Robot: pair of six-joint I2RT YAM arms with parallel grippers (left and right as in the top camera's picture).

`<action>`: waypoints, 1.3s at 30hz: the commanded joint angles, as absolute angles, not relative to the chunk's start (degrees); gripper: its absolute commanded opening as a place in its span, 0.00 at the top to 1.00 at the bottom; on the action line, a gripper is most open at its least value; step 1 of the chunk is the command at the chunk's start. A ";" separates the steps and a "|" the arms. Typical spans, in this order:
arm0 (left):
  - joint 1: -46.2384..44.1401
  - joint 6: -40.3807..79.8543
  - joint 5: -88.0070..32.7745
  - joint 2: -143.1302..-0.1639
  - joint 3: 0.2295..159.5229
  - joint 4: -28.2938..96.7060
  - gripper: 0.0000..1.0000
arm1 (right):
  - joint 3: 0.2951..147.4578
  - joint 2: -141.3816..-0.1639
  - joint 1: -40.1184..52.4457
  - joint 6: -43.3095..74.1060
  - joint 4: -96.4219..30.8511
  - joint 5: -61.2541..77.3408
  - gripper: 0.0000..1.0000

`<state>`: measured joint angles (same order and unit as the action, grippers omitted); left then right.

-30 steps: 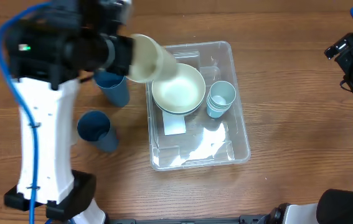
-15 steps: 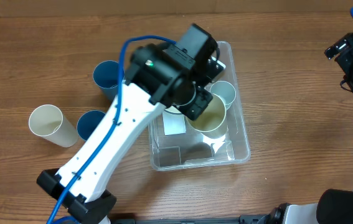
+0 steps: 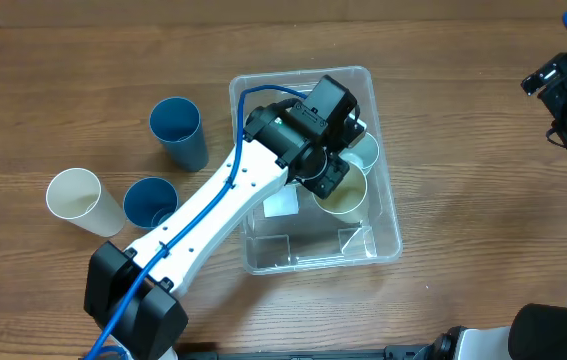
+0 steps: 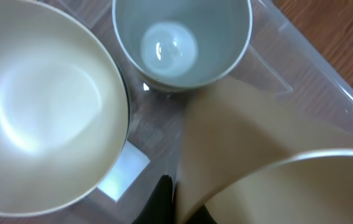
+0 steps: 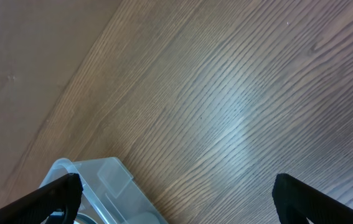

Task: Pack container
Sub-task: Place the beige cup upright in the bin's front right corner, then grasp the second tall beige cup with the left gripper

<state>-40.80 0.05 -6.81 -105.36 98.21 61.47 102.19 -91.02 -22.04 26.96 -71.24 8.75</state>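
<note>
Fingers (image 4: 162, 200) of the left gripper (image 3: 328, 172) are clamped on a cream cup (image 3: 348, 198), held inside the container (image 3: 388, 240) at the middle of the table (image 3: 463, 200); the right gripper (image 3: 563, 95) has its own spread, empty. A bowl (image 4: 39, 112) and pale cup (image 4: 179, 37) are packed; a white cup (image 3: 75, 198) and two blue cups (image 3: 178, 130) are left outside. The bowl, hidden overhead by the arm, is shown only by the left wrist view.

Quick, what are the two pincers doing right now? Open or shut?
Left pincer: shut on the cream cup.
Right pincer: open, holding nothing.
</note>
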 commanded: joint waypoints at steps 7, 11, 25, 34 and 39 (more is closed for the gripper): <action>-42.41 1.96 -7.03 -105.67 95.72 56.25 0.91 | 102.50 -90.56 -22.04 27.27 -71.05 8.64 0.00; -42.44 1.98 -7.05 -105.67 95.72 56.23 0.90 | 102.50 -90.56 -22.04 27.27 -71.05 8.64 0.00; -39.31 7.31 -5.56 -105.03 112.73 70.54 0.57 | 102.50 -90.56 -22.04 27.27 -71.05 8.64 0.00; -21.45 18.26 12.03 -100.88 135.90 96.79 0.54 | 102.50 -90.56 -22.04 27.27 -71.05 8.64 0.00; -1.04 18.48 9.15 -95.37 133.32 96.82 0.52 | 102.50 -90.56 -22.04 27.27 -71.05 8.64 0.00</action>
